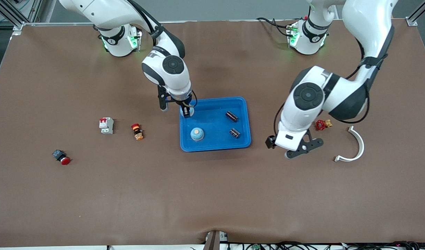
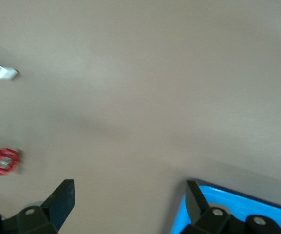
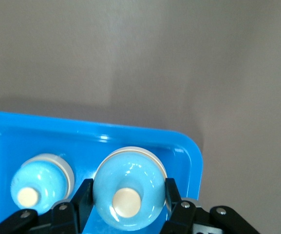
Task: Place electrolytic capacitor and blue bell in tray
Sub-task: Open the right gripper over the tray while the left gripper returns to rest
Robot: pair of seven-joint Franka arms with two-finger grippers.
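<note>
Blue bell [image 3: 128, 187] gripped by right gripper [image 1: 187, 111] over tray [image 1: 245, 119]; left gripper [image 1: 299, 150] open, moving over the table

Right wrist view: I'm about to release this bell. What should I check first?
1. Glossy light-blue dome bell clamped in right gripper: ok.
2. Bell over shallow bright-blue plastic tray, inside its rim: ok.
3. Apart from second blue bell lying in tray: ok.
4. Two black cylindrical capacitors in tray, away from gripper: ok.
5. Left gripper open, over table beside tray: ok.
6. Height above tray floor: cannot tell.
</note>
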